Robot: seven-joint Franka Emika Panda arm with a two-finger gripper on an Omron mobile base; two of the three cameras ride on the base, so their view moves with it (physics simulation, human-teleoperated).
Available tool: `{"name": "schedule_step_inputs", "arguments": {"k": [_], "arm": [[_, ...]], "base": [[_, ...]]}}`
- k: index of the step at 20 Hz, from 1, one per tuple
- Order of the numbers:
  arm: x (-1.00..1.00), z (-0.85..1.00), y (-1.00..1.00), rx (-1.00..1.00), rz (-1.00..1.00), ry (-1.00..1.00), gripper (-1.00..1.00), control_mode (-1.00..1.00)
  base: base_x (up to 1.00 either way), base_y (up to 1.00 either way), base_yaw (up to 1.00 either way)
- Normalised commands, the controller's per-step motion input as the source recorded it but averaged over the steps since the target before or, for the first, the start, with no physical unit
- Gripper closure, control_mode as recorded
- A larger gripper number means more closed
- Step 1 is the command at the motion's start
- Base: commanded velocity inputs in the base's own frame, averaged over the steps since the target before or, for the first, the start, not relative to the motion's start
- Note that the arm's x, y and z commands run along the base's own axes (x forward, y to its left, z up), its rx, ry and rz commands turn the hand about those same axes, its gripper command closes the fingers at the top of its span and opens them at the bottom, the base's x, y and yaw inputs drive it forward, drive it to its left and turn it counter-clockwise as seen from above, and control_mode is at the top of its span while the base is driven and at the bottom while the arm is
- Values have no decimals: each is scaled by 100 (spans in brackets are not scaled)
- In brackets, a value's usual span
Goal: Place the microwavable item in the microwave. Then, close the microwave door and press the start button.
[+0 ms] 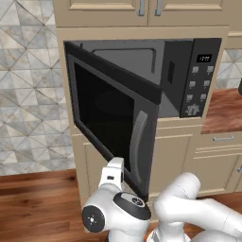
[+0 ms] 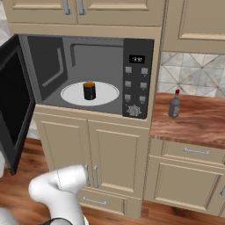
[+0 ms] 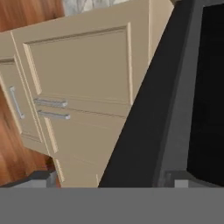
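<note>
The small black mug point(image 2: 89, 91) with its orange inside stands upright on the white turntable point(image 2: 110, 94) inside the microwave point(image 2: 88, 74). The microwave door point(image 1: 113, 120) hangs wide open, swung out to the left, its curved grey handle point(image 1: 136, 142) facing me. My hand point(image 1: 112, 171) is in front of the door's outer face, at its lower edge. In the hand view the door's black frame point(image 3: 148, 109) fills the right side. My gripper point(image 3: 108, 178) is open, its tips set wide apart with the frame's edge running down between them. The control panel point(image 2: 136, 79) is at the microwave's right.
A grey glass bottle with a red cap point(image 2: 175, 104) stands on the wooden counter point(image 2: 193, 118) right of the microwave. Beige cabinet doors and drawers point(image 2: 88, 158) lie below the microwave, and wood floor point(image 1: 38, 203) lies to the left.
</note>
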Motion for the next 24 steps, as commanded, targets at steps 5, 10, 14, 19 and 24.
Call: {"name": "schedule_step_inputs", "arguments": {"k": [5,10,14,19,24], "arm": [[0,17,-100,0,-18,5,-100,-100],[8,24,-99,0,-20,9,-100,-100],[39,40,-91,0,-13,8,-100,-100],[65,39,-66,0,-2,1,-100,-100],[85,25,-25,0,2,-1,-100,-100]], "base": [[0,0,0],[0,0,0],[0,0,0],[0,0,0],[0,0,0]]}}
